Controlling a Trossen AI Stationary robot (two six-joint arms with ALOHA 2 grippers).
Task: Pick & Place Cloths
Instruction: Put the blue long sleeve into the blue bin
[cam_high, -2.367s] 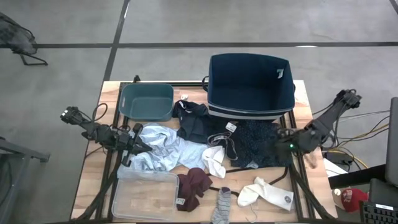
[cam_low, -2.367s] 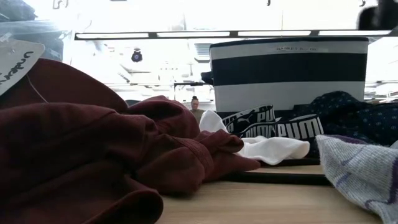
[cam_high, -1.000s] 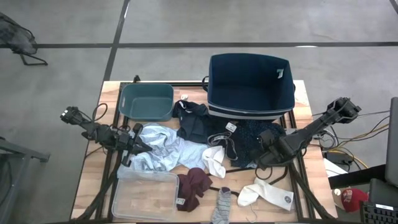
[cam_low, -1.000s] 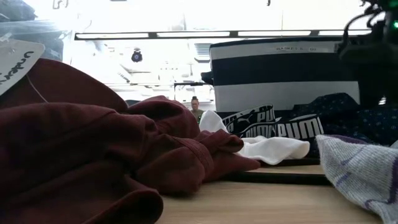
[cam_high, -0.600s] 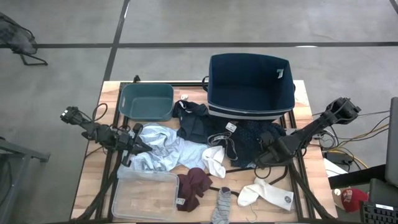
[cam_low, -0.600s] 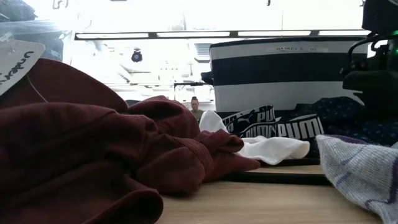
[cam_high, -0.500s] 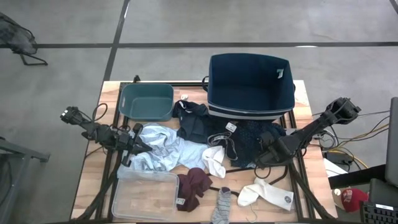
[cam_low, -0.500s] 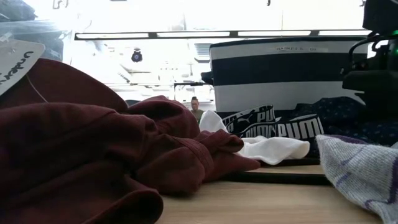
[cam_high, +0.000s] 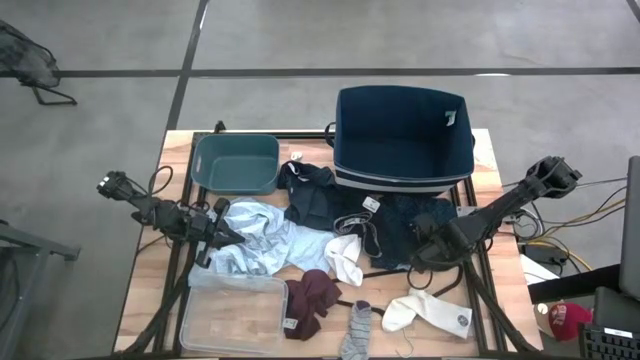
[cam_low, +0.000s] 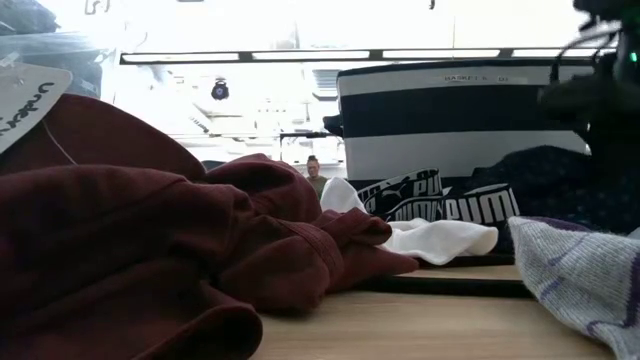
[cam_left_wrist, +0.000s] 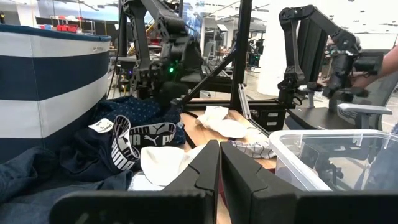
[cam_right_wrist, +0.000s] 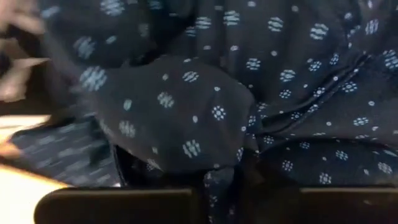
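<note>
Dotted navy garment (cam_high: 400, 225) lies crumpled just in front of the big navy-and-white striped basket (cam_high: 402, 140), touching its near wall. Right pincer (cam_high: 422, 250) is down on the garment's near edge, fingers pressed together; the right wrist view shows a fold of the dotted cloth (cam_right_wrist: 186, 124) bunched at the fingers, so it reads as pinching that cloth.

Judgement on the step: lift straight up first, slowly, until the whole piece hangs free, since the black waistband piece (cam_high: 352, 222) and the white sock (cam_high: 345, 258) lie against it and could drag along. Then carry over the basket rim and let go well inside.

Other cloths, farther out from the basket: light blue shirt (cam_high: 262, 240) and maroon piece (cam_high: 312, 295) toward the left arm's side, white socks (cam_high: 430, 312) and grey sock (cam_high: 357, 330) at the counter's near edge. Left pincer (cam_high: 232, 236) hovers shut above the light blue shirt, waiting.

Counter (cam_high: 150, 290) is pale wood with a black frame; teal bin (cam_high: 236, 162) beside the basket, clear plastic tray (cam_high: 232, 312) near the maroon piece. Floor around is grey concrete with dark lines. Left wrist view shows more arm rigs beyond.
</note>
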